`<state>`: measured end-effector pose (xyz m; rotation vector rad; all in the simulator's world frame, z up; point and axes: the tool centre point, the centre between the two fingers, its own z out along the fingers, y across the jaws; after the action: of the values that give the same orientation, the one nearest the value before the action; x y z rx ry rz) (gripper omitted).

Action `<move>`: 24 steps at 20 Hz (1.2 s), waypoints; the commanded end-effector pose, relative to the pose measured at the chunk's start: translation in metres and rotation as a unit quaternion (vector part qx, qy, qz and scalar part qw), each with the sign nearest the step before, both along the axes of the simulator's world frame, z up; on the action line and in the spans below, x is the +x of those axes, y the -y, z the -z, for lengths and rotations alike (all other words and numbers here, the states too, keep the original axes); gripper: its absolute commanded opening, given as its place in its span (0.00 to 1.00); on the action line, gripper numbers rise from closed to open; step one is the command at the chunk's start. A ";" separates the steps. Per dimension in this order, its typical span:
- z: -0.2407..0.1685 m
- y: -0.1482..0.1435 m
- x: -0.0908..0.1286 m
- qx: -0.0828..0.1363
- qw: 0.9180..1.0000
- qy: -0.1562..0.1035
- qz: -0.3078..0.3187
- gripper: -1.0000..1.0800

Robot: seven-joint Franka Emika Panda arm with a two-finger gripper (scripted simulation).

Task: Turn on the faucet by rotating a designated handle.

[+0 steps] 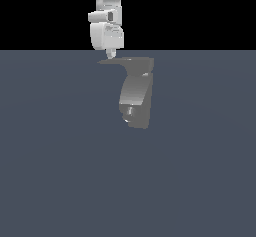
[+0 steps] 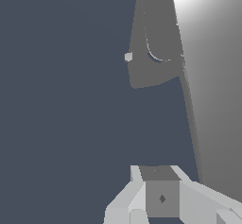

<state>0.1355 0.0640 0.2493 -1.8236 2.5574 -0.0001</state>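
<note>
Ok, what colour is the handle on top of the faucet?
Dark grey, matte. The handle shows best in the exterior view, darker than the lighter grey faucet body below it.

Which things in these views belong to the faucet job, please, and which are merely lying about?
Job in hand:
faucet
handle on top of it
gripper, at the handle's pointed end

Lying about:
nothing; only the bare grey floor

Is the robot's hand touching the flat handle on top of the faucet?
Cannot tell. In the exterior view the gripper tip meets the handle outline, but depth is unclear.
</note>
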 end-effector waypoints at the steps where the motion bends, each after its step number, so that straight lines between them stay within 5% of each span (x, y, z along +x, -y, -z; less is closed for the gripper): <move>1: 0.000 -0.002 -0.006 0.000 1.000 0.000 0.000 0.00; 24: 0.000 -0.025 -0.066 0.000 1.000 0.000 0.000 0.00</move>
<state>0.0765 0.0812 0.2493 -1.8137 2.5613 -0.0063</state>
